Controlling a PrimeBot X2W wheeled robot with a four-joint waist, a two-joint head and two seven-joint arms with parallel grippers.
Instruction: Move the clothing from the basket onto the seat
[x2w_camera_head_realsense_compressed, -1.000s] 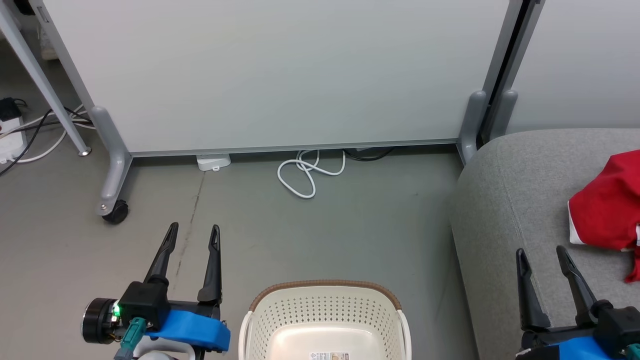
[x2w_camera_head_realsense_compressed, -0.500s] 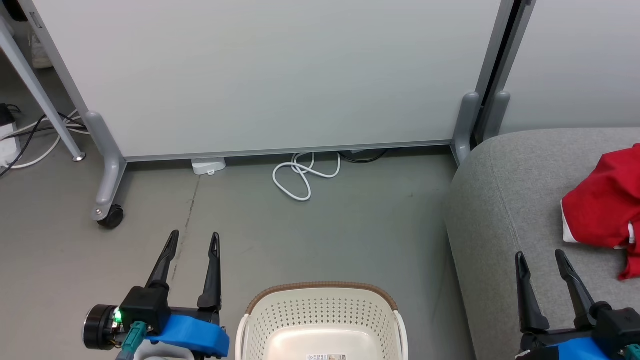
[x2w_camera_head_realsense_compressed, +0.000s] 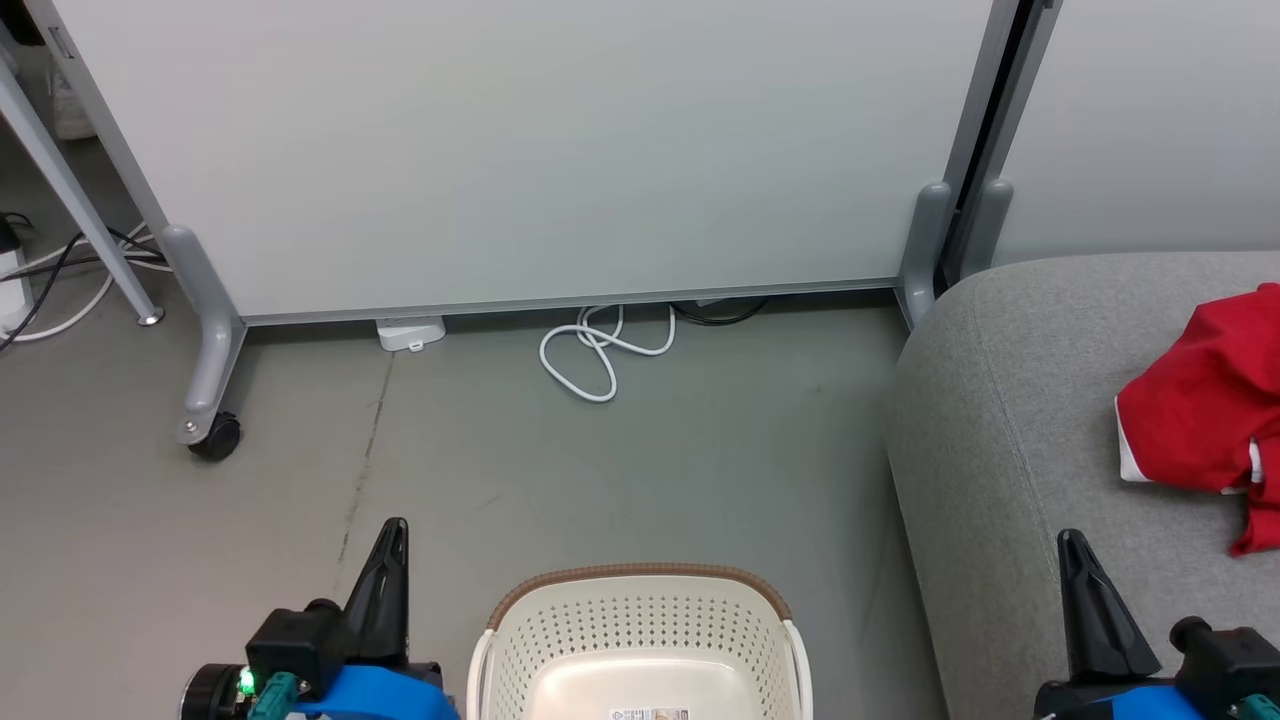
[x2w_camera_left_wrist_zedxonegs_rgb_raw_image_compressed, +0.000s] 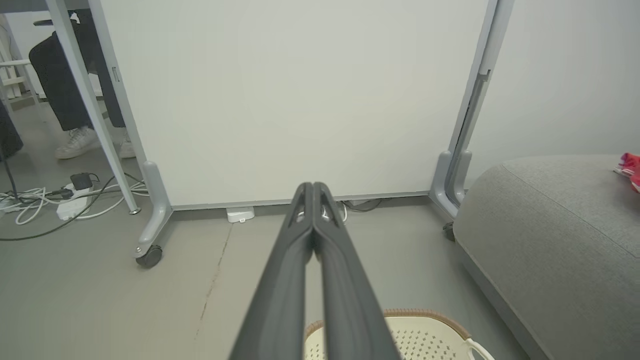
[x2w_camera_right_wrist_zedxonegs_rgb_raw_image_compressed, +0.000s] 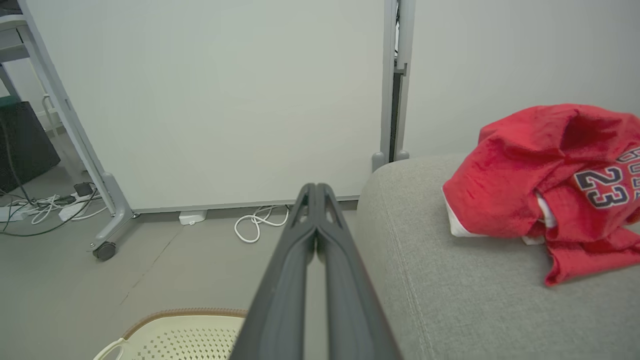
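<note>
1. Hands first: the left hand (x2w_camera_head_realsense_compressed: 393, 532) sits just left of the basket (x2w_camera_head_realsense_compressed: 640, 578), fingers pressed together and holding nothing. The right hand (x2w_camera_head_realsense_compressed: 1075, 548) is well to the basket's right, low over the seat (x2w_camera_head_realsense_compressed: 1000, 420), and is likewise closed and empty.
2. Basket: it stands on the floor (x2w_camera_head_realsense_compressed: 700, 450) between the two hands. The part in view shows a bare bottom with a paper label (x2w_camera_head_realsense_compressed: 650, 714) and no red cloth. Its near half is cut off by the frame, so I cannot tell what lies there.
3. Seat: it lies right of the basket, its rounded edge close to the basket's right side but apart from it.
4. Clothing (x2w_camera_head_realsense_compressed: 1200, 410): a red heap with white trim lies on the seat, far right of the basket. The right wrist view shows the number 23 on it. Whether the heap is one garment or two I cannot tell.
5. Beyond the basket, a white cable (x2w_camera_head_realsense_compressed: 600, 350) coils on the floor at the foot of a pale panel (x2w_camera_head_realsense_compressed: 520, 150).
6. Judgement: the moving looks done, and the step in hand seems to be coming to rest.
7. To do it well:
   - Keep both hands closed so no finger catches the rim or the fabric.
   - Hold the right hand clear of the heap so nothing is dragged off the seat.
   - Check the basket's hidden half before calling the task finished.
</note>
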